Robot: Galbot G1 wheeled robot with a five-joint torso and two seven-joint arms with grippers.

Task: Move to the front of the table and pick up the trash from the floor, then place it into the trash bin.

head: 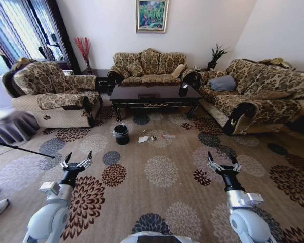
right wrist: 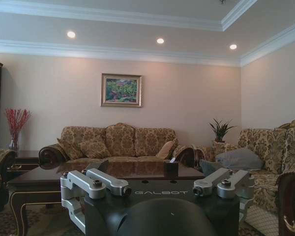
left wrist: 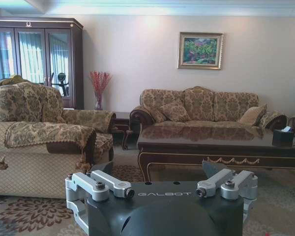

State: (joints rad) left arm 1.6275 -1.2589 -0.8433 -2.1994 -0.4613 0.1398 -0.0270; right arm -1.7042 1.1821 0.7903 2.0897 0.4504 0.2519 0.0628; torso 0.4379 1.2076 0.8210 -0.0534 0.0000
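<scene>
Both hands open & empty, left hand (head: 76, 159) + right hand (head: 222, 161) held over carpet, trash (head: 144, 138) beside trash bin (head: 121, 134), in front of coffee table (head: 154, 95).

**Three cameras facing the sofa end of the room**

The head camera is looking forward and down from high up, well back from the long dark glossy wooden table (head: 154, 94). Both wrist cameras are sitting low, looking level over their own claws toward that table (left wrist: 221, 142) (right wrist: 103, 172). All three are sharing the patterned brown sofa (head: 149, 66) and the framed green painting (head: 152, 15).
</scene>
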